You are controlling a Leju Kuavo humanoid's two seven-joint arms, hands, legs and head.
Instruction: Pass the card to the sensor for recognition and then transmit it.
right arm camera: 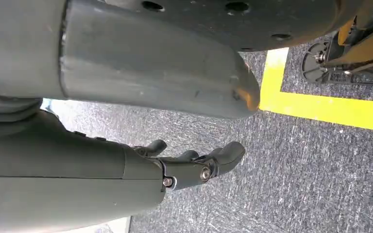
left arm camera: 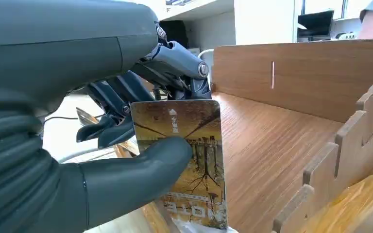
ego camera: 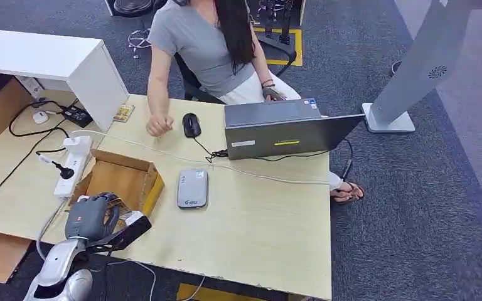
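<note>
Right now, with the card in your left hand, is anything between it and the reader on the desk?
Only the wooden box wall on the reader's side; the left hand holds the card over the box. Past it, the desk up to the grey reader looks bare.

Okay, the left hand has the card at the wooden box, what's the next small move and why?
Probably lift the card up out of the box, then carry it toward the reader. The left hand already pinches the card between thumb and fingers, but it sits low by the box wall, and the reader lies beside the box.
</note>
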